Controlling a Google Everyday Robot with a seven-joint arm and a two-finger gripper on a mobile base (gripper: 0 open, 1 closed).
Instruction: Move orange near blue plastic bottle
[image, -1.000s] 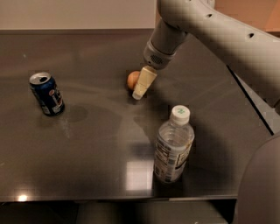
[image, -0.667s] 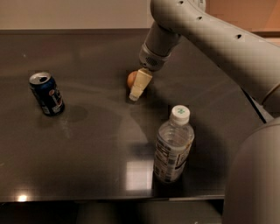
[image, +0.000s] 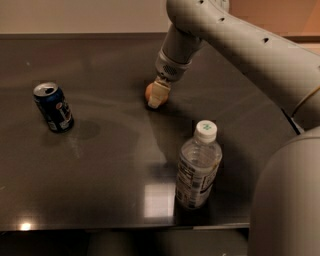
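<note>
The orange (image: 148, 90) lies on the dark table (image: 110, 150) at mid-depth, mostly hidden behind my gripper (image: 156, 97). The gripper reaches down from the upper right and its cream tip is right at the orange, touching or nearly touching it. The blue plastic bottle (image: 197, 167) is clear with a white cap and stands upright near the table's front edge, right of centre, well in front of the orange.
A dark blue soda can (image: 53, 107) stands open at the left. My grey arm (image: 235, 45) crosses the upper right, and a bulky part of the robot (image: 285, 200) fills the lower right corner. The table's front edge runs along the bottom.
The arm has swung a little to the left and the gripper now covers more of the orange. The orange, bottle and can have stayed where they were.
</note>
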